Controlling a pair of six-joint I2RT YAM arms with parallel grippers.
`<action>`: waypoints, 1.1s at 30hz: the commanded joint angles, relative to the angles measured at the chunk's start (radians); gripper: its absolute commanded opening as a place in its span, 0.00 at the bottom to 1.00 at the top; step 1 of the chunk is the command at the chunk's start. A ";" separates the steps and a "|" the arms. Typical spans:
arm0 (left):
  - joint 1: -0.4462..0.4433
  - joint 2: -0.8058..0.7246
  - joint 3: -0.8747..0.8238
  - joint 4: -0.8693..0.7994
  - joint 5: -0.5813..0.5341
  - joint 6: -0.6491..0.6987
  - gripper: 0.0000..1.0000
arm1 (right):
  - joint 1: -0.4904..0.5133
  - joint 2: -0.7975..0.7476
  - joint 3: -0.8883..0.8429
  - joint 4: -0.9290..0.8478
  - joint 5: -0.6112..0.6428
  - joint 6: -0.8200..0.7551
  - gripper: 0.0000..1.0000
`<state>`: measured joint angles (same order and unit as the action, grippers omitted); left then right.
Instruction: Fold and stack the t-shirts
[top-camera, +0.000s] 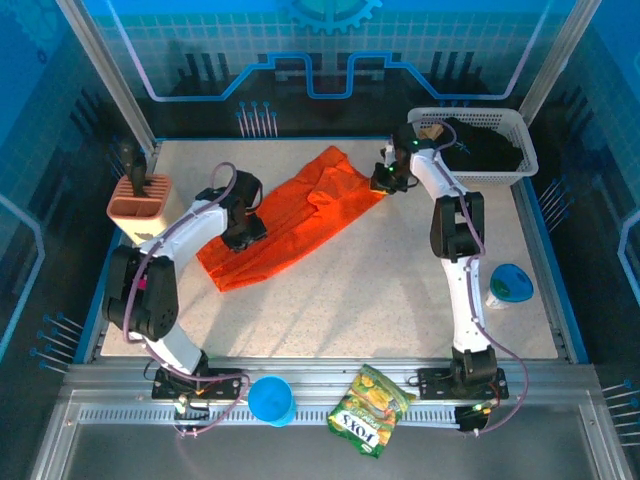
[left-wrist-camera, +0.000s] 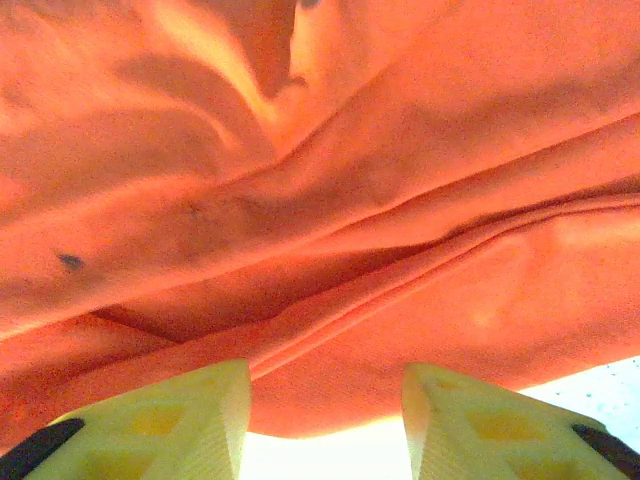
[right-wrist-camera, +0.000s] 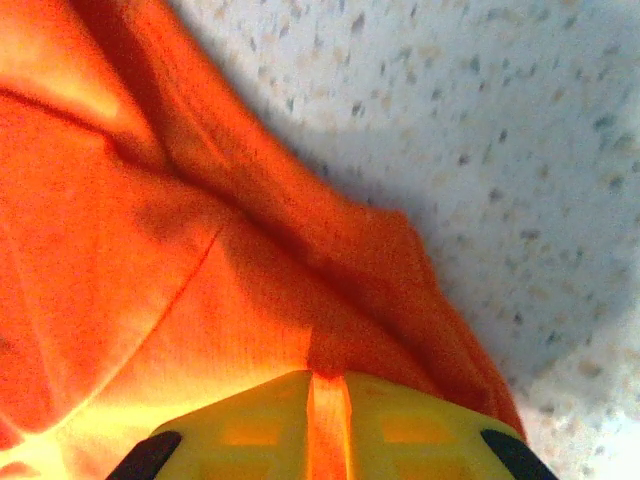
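Observation:
The orange t-shirt (top-camera: 300, 225) lies crumpled in a long diagonal band across the table's middle. My left gripper (top-camera: 245, 232) hovers over its left half. In the left wrist view its yellow fingers (left-wrist-camera: 200, 420) stand apart, open, with the shirt's folded edge (left-wrist-camera: 380, 330) just beyond the tips and nothing between them. My right gripper (top-camera: 384, 180) is at the shirt's far right edge. In the right wrist view that gripper (right-wrist-camera: 328, 380) is slightly open, with a fold of the orange cloth (right-wrist-camera: 200, 280) between its fingertips. A black t-shirt (top-camera: 492, 150) lies in the white basket (top-camera: 520, 128).
A terracotta tool holder (top-camera: 140, 200) stands at the left edge. A blue and white object (top-camera: 510, 285) sits at the right edge. On the near rail lie a blue bowl (top-camera: 270, 400) and a green-yellow snack bag (top-camera: 370, 410). Speckled tabletop (top-camera: 370, 290) lies in front of the shirt.

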<state>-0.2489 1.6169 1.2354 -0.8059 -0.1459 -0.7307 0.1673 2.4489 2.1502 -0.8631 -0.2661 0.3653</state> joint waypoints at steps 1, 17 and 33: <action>0.000 -0.046 0.069 -0.101 -0.112 0.034 0.48 | 0.012 -0.250 -0.158 0.066 -0.009 0.011 0.21; 0.122 0.315 0.161 -0.083 -0.201 0.183 0.40 | 0.333 -0.484 -0.672 0.480 0.054 0.492 0.13; 0.122 0.266 -0.065 -0.022 -0.153 0.152 0.38 | 0.379 -0.051 -0.212 0.077 0.268 0.393 0.07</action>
<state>-0.1280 1.9007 1.2201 -0.8005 -0.3424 -0.5705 0.5495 2.3341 1.8572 -0.6113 -0.1081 0.8230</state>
